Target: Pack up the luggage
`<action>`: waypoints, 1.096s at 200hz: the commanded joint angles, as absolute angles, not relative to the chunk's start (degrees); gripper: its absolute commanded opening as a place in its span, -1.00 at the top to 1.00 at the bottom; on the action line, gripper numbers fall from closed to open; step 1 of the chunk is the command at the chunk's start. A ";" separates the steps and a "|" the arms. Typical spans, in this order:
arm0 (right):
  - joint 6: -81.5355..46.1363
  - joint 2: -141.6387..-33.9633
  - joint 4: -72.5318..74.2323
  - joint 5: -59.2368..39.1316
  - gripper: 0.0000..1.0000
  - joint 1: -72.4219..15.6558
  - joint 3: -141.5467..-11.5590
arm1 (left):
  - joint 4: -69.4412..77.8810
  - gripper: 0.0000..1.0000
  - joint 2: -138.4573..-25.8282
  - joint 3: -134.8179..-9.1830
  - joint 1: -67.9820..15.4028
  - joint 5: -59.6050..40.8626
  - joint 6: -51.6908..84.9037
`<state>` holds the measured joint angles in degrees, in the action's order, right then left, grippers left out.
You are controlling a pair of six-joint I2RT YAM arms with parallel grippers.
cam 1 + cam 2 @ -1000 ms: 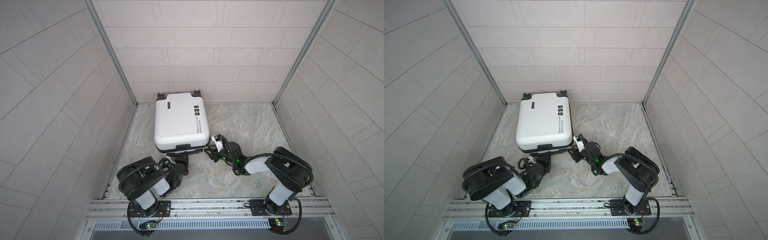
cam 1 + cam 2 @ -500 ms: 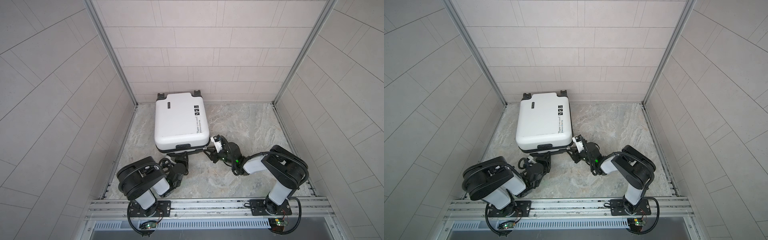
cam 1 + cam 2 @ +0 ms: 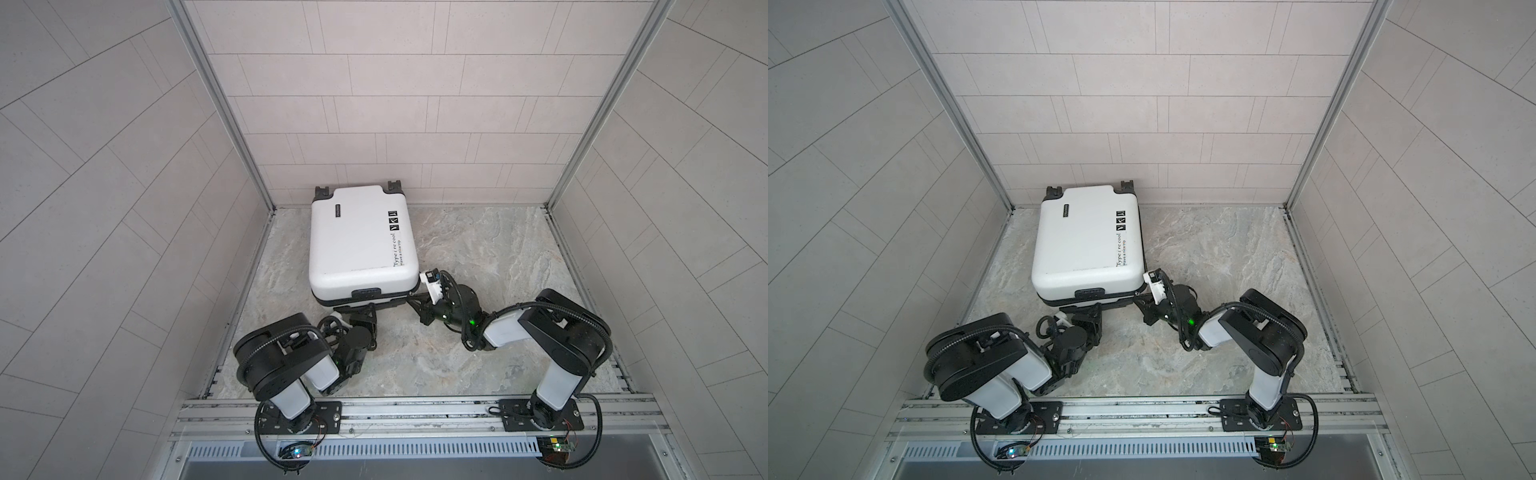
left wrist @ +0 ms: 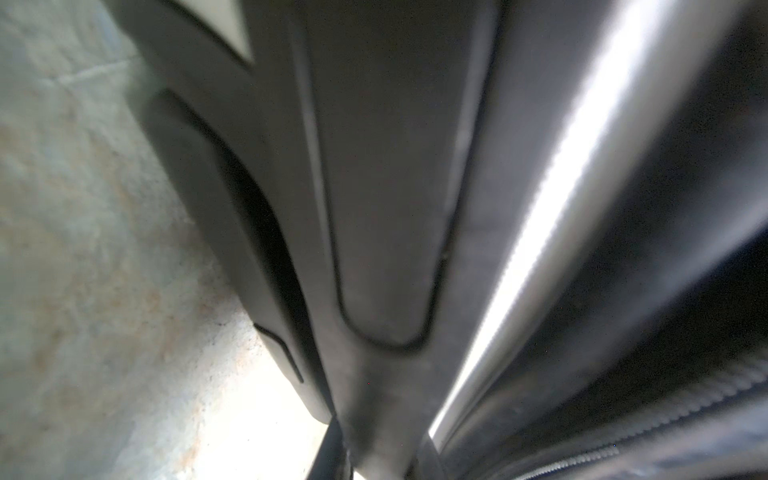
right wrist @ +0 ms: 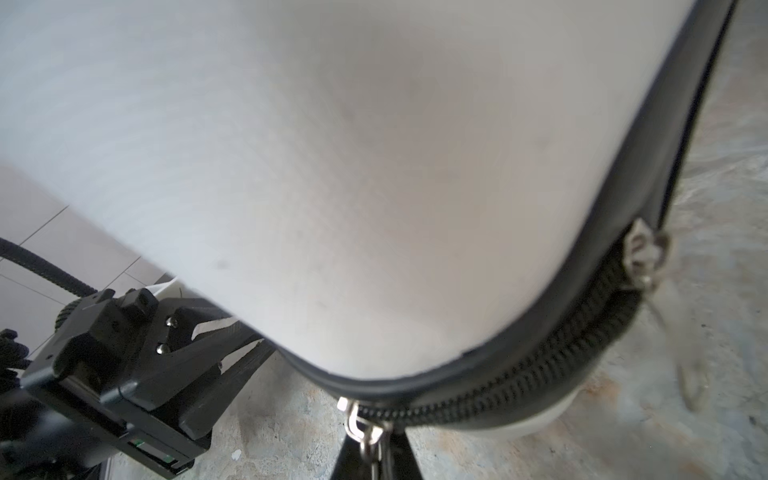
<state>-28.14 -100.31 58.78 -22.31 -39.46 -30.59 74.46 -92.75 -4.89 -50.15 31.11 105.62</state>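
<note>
The luggage [image 3: 357,245], a white hard-shell case, lies closed on the desk [image 3: 490,257], left of centre. At its near edge we see the left gripper [image 3: 360,312] tucked beneath the shell, tips hidden; we cannot tell how far open it is. At the near right corner the right gripper [image 5: 376,459] is pinched closed on a zipper pull [image 5: 360,424]. The wheels [image 3: 394,185] sit by the back wall [image 3: 415,137].

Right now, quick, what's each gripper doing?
Left gripper: tips hidden under the luggage, cannot tell.
Right gripper: closed on a zipper pull.
</note>
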 commanded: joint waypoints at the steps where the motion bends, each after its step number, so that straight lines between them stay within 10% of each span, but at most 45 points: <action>1: -28.72 -100.47 62.32 -18.81 0.92 -39.28 -32.06 | 76.56 1.00 -91.53 -4.48 -50.29 31.88 101.43; 219: -25.43 -90.04 47.29 -12.54 1.00 -32.24 -26.59 | 76.27 1.00 -88.01 -2.02 -50.93 32.26 100.24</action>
